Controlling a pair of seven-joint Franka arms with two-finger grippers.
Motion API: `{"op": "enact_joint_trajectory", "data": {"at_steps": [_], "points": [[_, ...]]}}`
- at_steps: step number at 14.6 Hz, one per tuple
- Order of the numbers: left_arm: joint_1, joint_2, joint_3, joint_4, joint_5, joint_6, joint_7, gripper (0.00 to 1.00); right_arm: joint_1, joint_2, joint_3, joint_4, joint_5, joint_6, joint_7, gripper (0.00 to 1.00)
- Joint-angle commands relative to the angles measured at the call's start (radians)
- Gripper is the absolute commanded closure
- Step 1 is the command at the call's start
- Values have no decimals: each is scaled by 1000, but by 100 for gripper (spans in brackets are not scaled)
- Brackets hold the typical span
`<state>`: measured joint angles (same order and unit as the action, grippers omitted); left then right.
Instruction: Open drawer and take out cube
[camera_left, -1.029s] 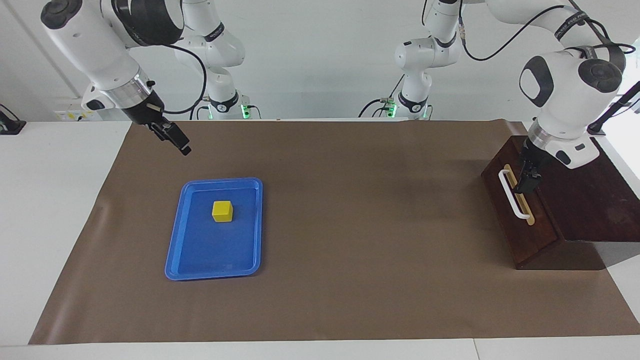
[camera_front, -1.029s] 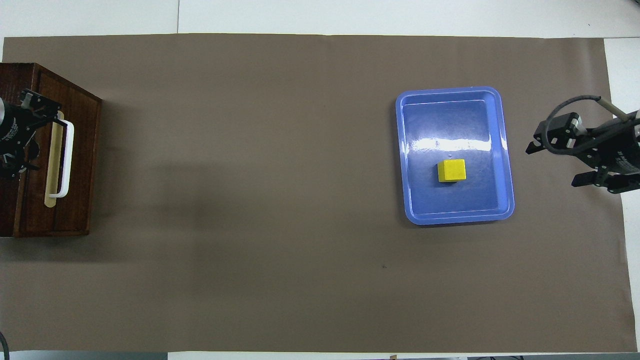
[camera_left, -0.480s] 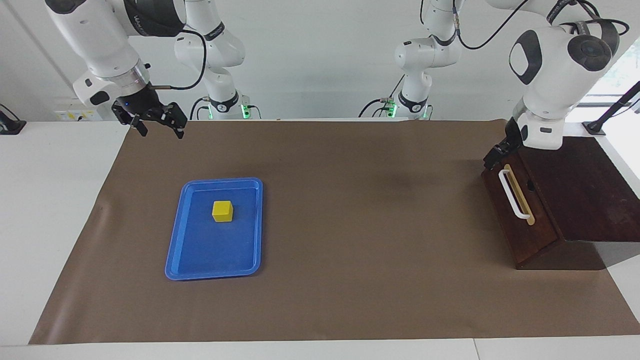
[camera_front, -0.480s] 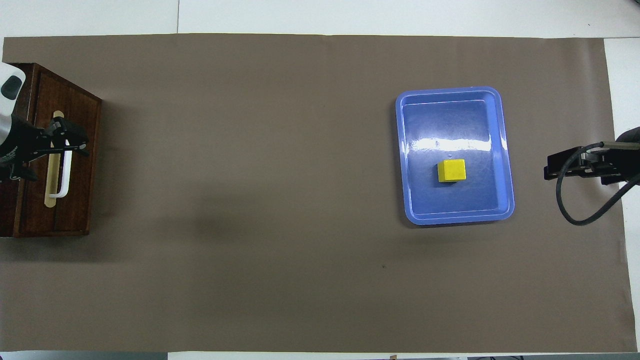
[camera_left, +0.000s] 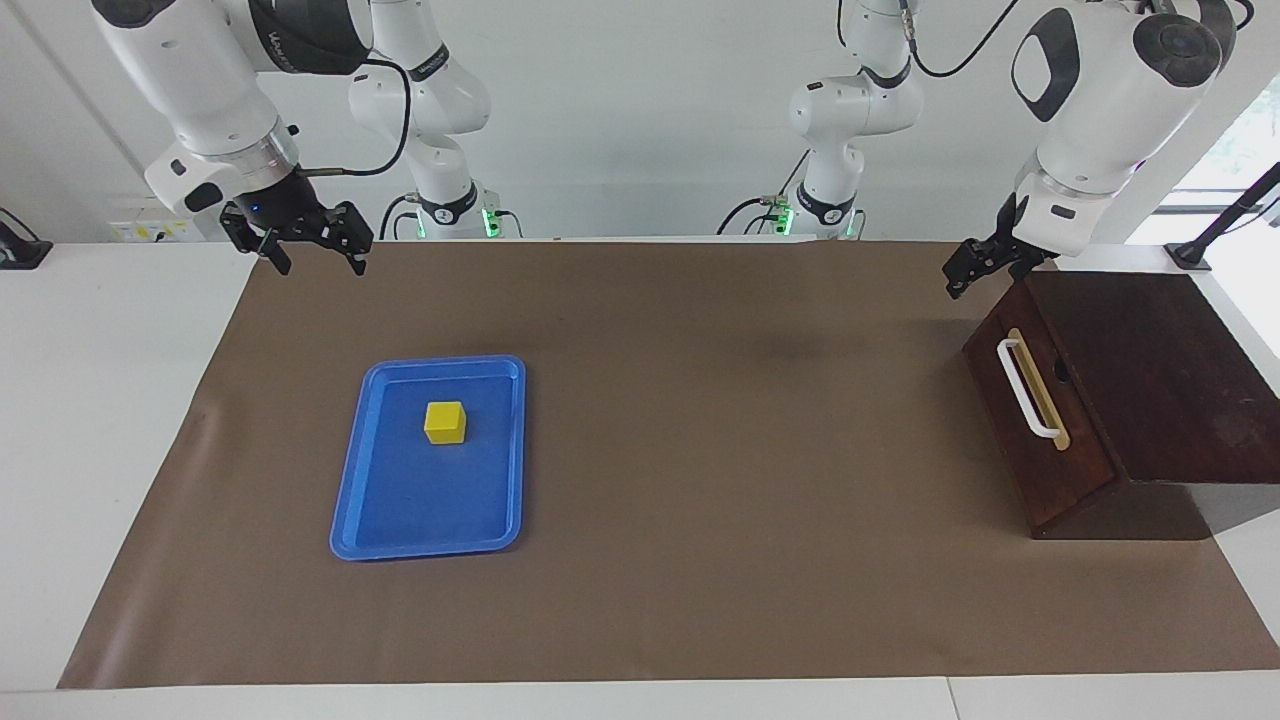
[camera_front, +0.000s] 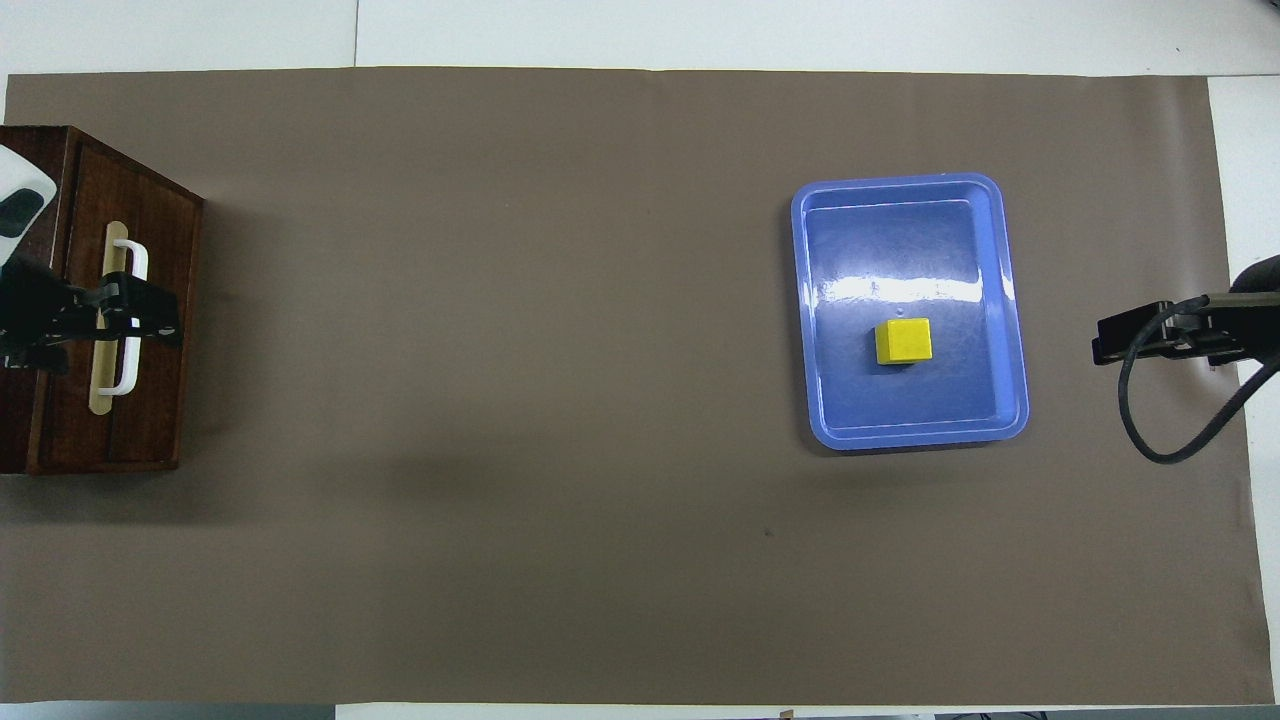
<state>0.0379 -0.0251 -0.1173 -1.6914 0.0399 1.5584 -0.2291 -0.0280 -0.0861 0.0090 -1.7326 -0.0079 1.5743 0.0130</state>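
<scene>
A brown mat covers the white table. The dark brown wooden drawer sits shut at the left arm's end; the small yellow cube rests in the flat blue plastic tray. Both the left gripper and the right gripper hang spread and empty. The task looks finished; nothing remains but parking.

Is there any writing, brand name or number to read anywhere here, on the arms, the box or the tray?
Printing on the dark band of the right arm: too blurred to read.
Drawer: no writing shows.
Blue tray: no writing shows.
Yellow cube: no writing shows.
</scene>
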Motion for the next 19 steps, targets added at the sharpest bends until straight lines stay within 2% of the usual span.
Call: {"op": "enact_joint_trajectory", "data": {"at_steps": [1, 3, 19], "points": [[-26, -18, 8, -1, -6, -20, 55, 0, 0, -14, 3, -16, -23, -2, -24, 0], [-24, -10, 8, 16, -11, -23, 126, 0, 0, -15, 3, -16, -23, -2, -21, 0], [-81, 2, 42, 15, -15, -47, 135, 0, -4, -15, 3, -16, -23, -10, -22, 0]]}}
